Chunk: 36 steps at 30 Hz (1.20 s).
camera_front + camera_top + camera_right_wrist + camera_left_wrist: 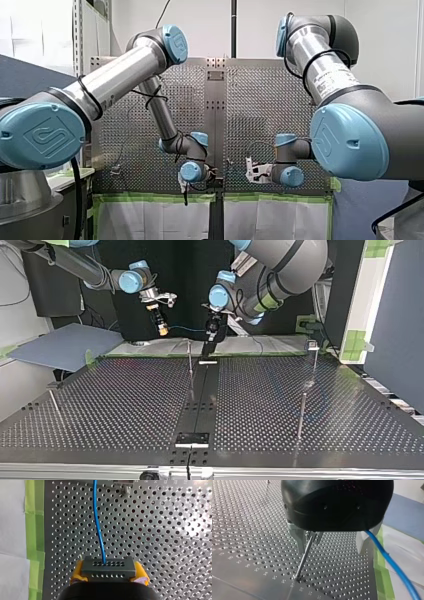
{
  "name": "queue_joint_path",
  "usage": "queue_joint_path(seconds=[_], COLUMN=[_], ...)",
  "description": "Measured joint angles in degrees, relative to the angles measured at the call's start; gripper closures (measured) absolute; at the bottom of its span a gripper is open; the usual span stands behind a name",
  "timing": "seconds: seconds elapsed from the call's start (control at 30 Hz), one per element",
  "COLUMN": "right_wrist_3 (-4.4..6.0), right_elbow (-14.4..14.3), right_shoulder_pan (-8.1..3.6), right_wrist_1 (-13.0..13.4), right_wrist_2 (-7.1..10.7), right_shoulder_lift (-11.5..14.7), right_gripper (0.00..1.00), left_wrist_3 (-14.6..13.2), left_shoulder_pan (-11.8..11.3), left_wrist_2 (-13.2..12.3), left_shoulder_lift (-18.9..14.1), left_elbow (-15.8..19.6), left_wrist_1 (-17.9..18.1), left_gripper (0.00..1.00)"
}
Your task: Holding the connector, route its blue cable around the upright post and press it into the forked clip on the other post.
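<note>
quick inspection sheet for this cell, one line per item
surface: perforated table, green tape along its edge
job's things: connector clamped; clip post between left gripper's fingers, cable not in the clip
clutter: nothing seen
grippers: right gripper shut on connector, yellow pads; left gripper open
cables: blue cable runs from connector, passes beside left gripper
surroundings: grey panel beside table

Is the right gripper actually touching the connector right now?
Touching. The right wrist view shows my right gripper with yellow pads pressed against both ends of the connector, no gap.
</note>
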<state>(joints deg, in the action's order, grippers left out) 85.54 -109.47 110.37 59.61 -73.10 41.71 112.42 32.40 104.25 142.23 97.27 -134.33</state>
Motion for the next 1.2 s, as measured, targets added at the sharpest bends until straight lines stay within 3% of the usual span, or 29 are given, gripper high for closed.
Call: queue_joint_path(seconds=[0.13, 0.4, 0.47, 0.5, 0.57, 0.6, 0.67, 0.73, 0.77, 0.97, 1.2], right_wrist_3=[0.0, 0.06, 0.08, 0.08, 0.1, 0.12, 0.14, 0.16, 0.16, 0.31, 0.67], right_elbow=[0.0, 0.0, 0.0, 0.0, 0.0, 0.0, 0.0, 0.0, 0.0, 0.1, 0.1], right_shoulder_pan=[0.01, 0.03, 0.04, 0.03, 0.04, 0.03, 0.02, 0.03, 0.02, -0.24, -0.61], right_wrist_1=[0.0, 0.0, 0.0, 0.0, 0.0, 0.0, 0.0, 0.0, 0.0, 0.0, -0.1], right_wrist_2=[0.33, 0.42, 0.44, 0.44, 0.46, 0.46, 0.52, 0.55, 0.56, 0.58, 0.61], right_shoulder_lift=[0.0, 0.0, 0.0, 0.0, 0.0, 0.0, 0.0, 0.0, 0.0, 0.0, 0.0], right_gripper=[1.0, 1.0, 1.0, 1.0, 1.0, 1.0, 1.0, 1.0, 1.0, 1.0, 1.0], left_wrist_3=[1.5, -0.9, -1.6, -1.8, -2.5, -2.9, -3.8, -4.8, -5.2, -7.6, -9.9], left_shoulder_pan=[0.1, 0.2, 0.2, 0.2, 0.2, 0.2, 0.2, 0.1, 0.1, 0.0, 0.4], left_wrist_2=[0.7, 3.1, 3.6, 3.8, 4.5, 4.7, 5.2, 5.8, 6.2, 6.9, 7.6], left_shoulder_lift=[0.0, 0.0, 0.0, 0.0, 0.0, 0.0, 0.0, 0.0, 0.0, 0.0, 0.0], left_elbow=[0.0, 0.0, 0.0, 0.0, 0.0, 0.0, 0.0, 0.0, 0.0, 0.0, 0.0], left_wrist_1=[0.0, 0.0, 0.0, 0.0, 0.0, 0.0, 0.1, 0.1, 0.1, 0.9, 2.8], left_gripper=[0.01, 0.01, 0.2, 0.2, 0.46, 0.46, 0.73, 0.79, 0.94, 1.0, 1.0])
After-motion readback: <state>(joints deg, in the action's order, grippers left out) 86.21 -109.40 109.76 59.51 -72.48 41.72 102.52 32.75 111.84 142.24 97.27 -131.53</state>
